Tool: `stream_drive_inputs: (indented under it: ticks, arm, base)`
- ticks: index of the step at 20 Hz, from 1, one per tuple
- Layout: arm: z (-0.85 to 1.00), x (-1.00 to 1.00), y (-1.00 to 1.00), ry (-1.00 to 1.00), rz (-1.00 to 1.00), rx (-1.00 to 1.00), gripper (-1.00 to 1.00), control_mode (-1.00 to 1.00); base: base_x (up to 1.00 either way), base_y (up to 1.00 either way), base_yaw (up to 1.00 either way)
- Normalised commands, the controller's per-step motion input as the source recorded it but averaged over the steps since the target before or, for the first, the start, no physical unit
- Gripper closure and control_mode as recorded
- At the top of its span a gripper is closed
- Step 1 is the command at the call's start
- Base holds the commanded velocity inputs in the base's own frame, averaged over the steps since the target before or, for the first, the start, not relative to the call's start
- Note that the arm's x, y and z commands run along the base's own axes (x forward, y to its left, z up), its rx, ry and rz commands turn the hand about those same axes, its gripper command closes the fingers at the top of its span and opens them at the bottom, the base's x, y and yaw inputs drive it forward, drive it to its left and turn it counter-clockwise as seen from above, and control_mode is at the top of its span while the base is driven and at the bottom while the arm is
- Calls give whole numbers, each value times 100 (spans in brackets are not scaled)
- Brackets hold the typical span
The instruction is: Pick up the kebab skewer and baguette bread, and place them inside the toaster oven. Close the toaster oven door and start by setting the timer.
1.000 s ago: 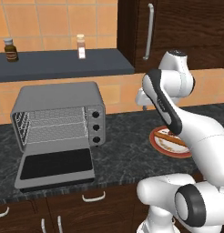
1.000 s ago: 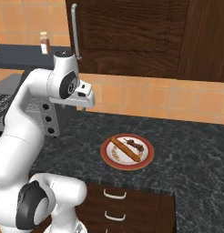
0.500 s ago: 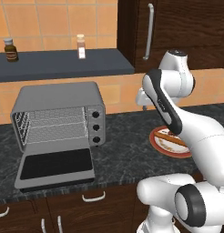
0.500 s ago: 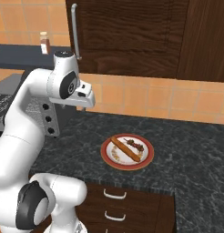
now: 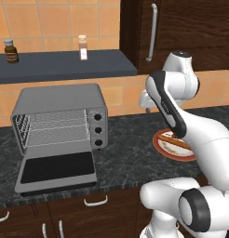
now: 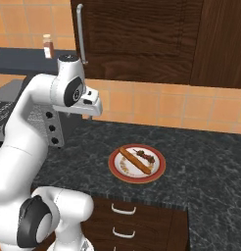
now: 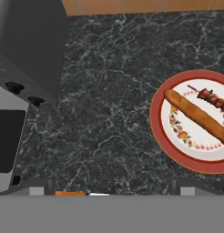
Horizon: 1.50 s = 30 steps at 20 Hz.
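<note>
The baguette bread (image 7: 196, 116) lies slantwise on a red-rimmed plate (image 7: 157, 118), and the kebab skewer (image 7: 214, 99) rests just beyond it on the same plate. My gripper (image 7: 109, 189) hangs open and empty high above the dark counter, between the plate and the toaster oven (image 7: 27, 41). In the right base view the hand (image 6: 91, 109) sits up and left of the baguette bread (image 6: 134, 160) and kebab skewer (image 6: 143, 156). The toaster oven (image 5: 58, 100) stands at the left, its racks bare. The toaster oven door (image 5: 58, 167) lies folded down flat on the counter.
A dark shelf above the oven carries a brown bottle (image 5: 10, 51) and a small shaker (image 5: 82, 47). A tall dark cabinet with a bar handle (image 5: 153, 32) rises behind the arm. A stretch of marbled counter (image 5: 125, 153) separates oven and plate (image 6: 159, 169).
The hand has dipped very slightly. The jaws remain open, and the food and oven have not moved.
</note>
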Motion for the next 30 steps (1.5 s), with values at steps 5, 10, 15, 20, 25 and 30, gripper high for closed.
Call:
stream_drive_inputs:
  ticks: [5, 10, 15, 20, 25, 30]
  arm:
    - [-27, -44, 66, -19, -1, -14, -100, -100]
    - [-20, -23, 100, -24, -24, -1, -100, -100]
    - [0, -24, 100, -13, -28, 0, -100, -100]
    - [0, -44, 100, -3, -7, 0, -100, -100]
    - [-26, -12, 100, -16, 0, 0, -100, -100]
    - [-13, 42, 100, -25, 0, 0, -100, -100]
  base:
    - [0, 0, 0]
    - [0, 0, 0]
    - [0, 0, 0]
    - [0, 0, 0]
    - [0, 0, 0]
    - [0, 0, 0]
